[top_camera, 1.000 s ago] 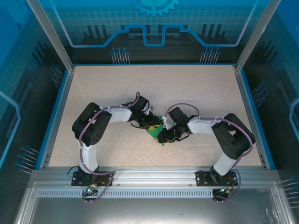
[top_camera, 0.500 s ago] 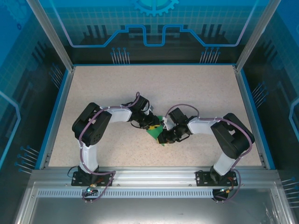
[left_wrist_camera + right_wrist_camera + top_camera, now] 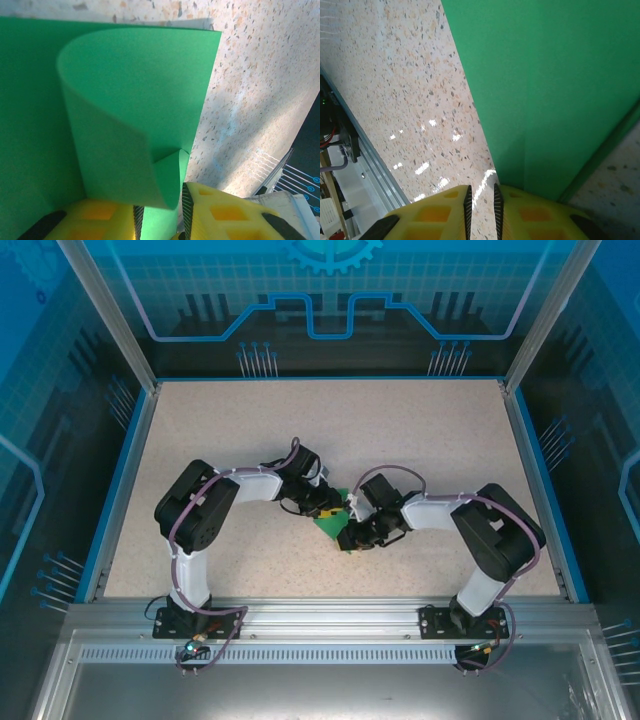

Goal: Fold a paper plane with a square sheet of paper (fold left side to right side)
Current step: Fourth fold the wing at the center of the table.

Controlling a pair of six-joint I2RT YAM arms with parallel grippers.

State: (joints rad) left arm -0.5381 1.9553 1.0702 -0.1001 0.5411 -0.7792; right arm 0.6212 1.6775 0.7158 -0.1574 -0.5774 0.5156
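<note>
The square sheet of paper (image 3: 327, 524) lies mid-table, bright green, mostly covered by the two grippers that meet over it. In the left wrist view the paper (image 3: 125, 100) has one flap curled up and over. The flap's rolled edge hangs into the gap of my left gripper (image 3: 159, 202) and rests over one finger; the jaws stand apart and do not pinch it. My left gripper (image 3: 337, 508) sits at the sheet's far side. My right gripper (image 3: 348, 537) is at the near right edge. Its jaws (image 3: 481, 192) are narrowly open over bare table, one finger (image 3: 535, 212) on the paper (image 3: 560, 75).
Speckled beige table (image 3: 420, 430) stretches behind and to both sides of the paper. A blue rim (image 3: 120, 480) and an aluminium frame (image 3: 320, 615) bound it. Both forearms angle inward toward the centre.
The right gripper has edged slightly left and farther onto the paper, so less green shows. The left arm has barely moved.
</note>
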